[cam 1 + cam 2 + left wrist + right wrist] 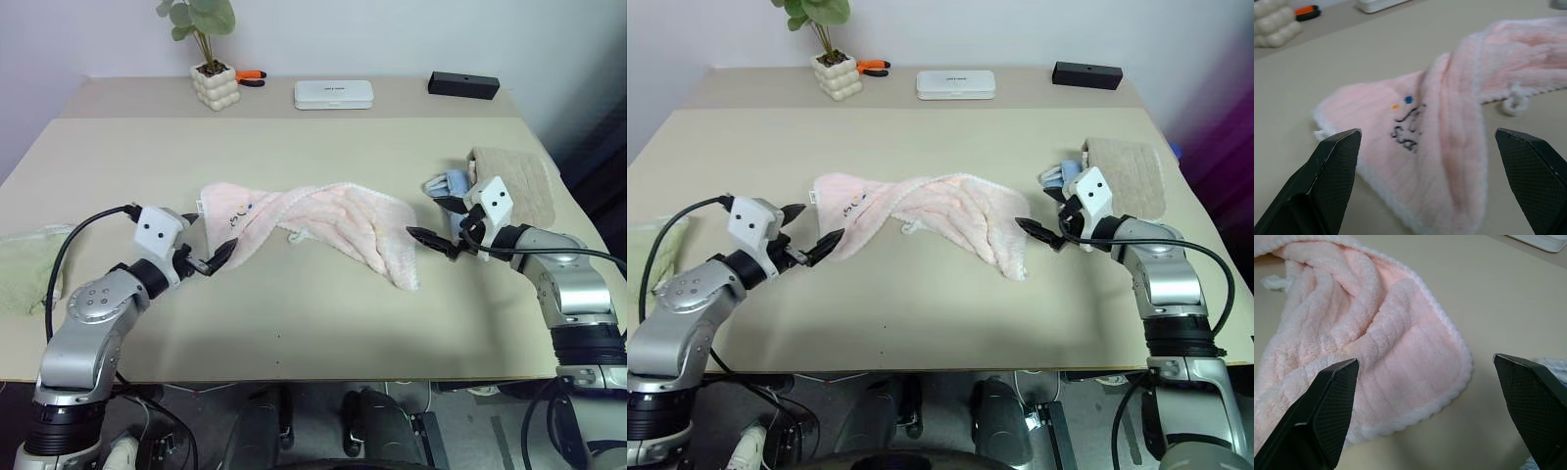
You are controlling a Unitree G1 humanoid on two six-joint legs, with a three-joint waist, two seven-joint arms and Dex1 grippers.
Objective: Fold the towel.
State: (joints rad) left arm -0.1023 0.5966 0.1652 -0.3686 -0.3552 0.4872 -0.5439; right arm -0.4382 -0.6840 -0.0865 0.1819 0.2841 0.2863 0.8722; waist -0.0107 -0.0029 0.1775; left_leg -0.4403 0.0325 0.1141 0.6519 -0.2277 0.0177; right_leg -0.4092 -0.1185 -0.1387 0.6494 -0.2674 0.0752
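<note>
With the crumpled pink terry towel (pixel 313 227) lying unfolded at table centre, the left gripper (pixel 214 258) at its 8 o'clock end and the right gripper (pixel 437 241) at its 3 o'clock end both stand spread and empty, so the approach step is judged in hand, and each must next close on a towel end.

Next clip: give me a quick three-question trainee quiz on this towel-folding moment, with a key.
1. True or false: the pink towel already lies neatly folded.
2. The left tool is: A) shut on the towel, B) open beside the towel's end, C) resting on the white case.
3. Fill in: the right tool is open near the towel's ___ end.

Key: 1 false, it lies crumpled and twisted on the table; 2 B; 3 right.
</note>
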